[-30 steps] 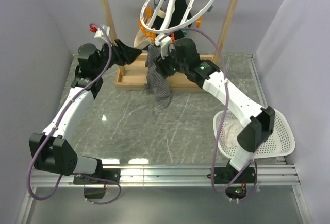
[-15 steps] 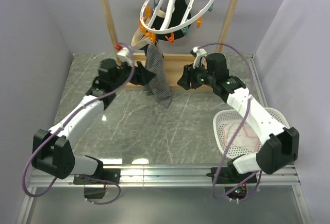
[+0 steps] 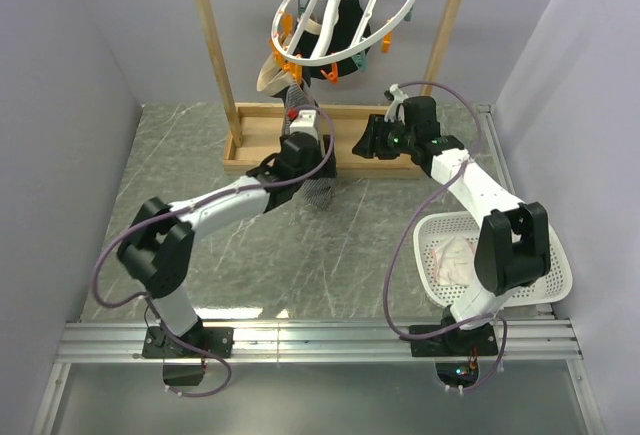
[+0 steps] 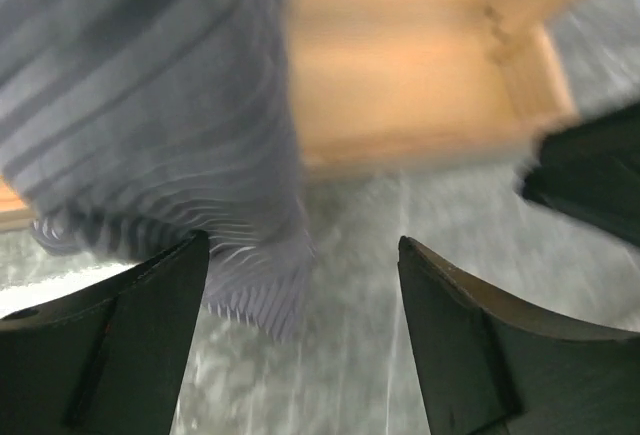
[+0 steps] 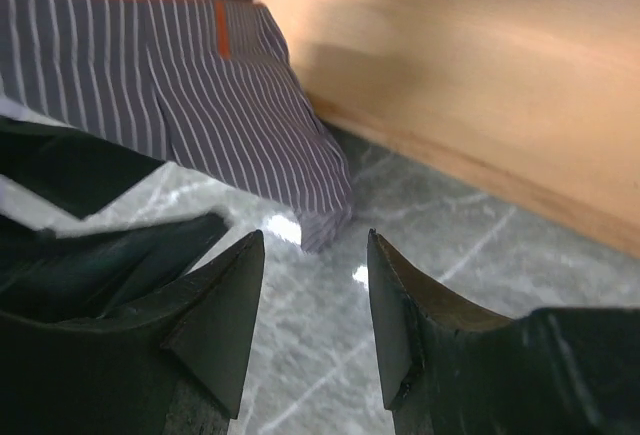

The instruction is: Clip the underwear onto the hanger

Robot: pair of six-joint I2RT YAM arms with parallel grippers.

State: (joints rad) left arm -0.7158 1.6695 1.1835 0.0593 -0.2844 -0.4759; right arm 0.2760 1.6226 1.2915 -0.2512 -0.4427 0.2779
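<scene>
The grey striped underwear [image 3: 321,192] hangs from an orange clothespin on the white ring hanger [image 3: 335,17], and its lower end reaches the tabletop. My left gripper [image 3: 314,167] is open and empty right beside the hanging fabric. In the left wrist view the underwear [image 4: 150,105] fills the upper left, just past the left finger, with the gripper [image 4: 300,285] over bare marble. My right gripper [image 3: 363,145] is open and empty a little to the right. In the right wrist view [image 5: 315,255] the underwear's hem [image 5: 190,95] lies ahead, apart from the fingers.
The wooden frame [image 3: 215,45] holds the hanger, and its base [image 3: 260,160] lies behind both grippers. A dark garment [image 3: 345,40] and a cream cloth [image 3: 272,77] also hang from the ring. A white basket [image 3: 535,255] with a pinkish-white cloth [image 3: 455,255] sits at the right.
My left arm moved down from just left of the underwear to its lower part. My right gripper left the clip at the top of the underwear and moved right and down.
</scene>
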